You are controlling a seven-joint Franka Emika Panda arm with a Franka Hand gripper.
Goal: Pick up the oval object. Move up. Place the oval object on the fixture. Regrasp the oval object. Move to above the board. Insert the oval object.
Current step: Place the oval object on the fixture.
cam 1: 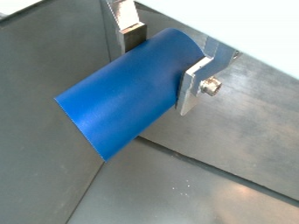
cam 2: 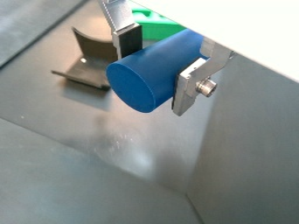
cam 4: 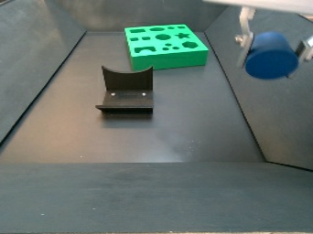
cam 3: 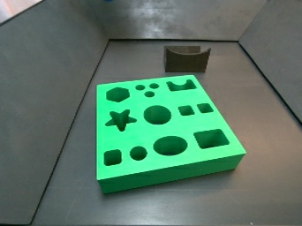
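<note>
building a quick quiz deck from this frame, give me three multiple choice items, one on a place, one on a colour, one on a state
1. Where is the smooth blue oval peg?
A. in the board's oval hole
B. between the hand's fingers, in the air
C. in the fixture's notch

2. What colour is the thick square board with shaped holes?
A. bright green
B. red
C. white

3. What does the dark notched fixture hold?
A. the peg
B. a screw
C. nothing

Answers:
1 B: the peg sits in the hand, high beside the wall.
2 A: the board is green.
3 C: the fixture has a bare notch.
</note>
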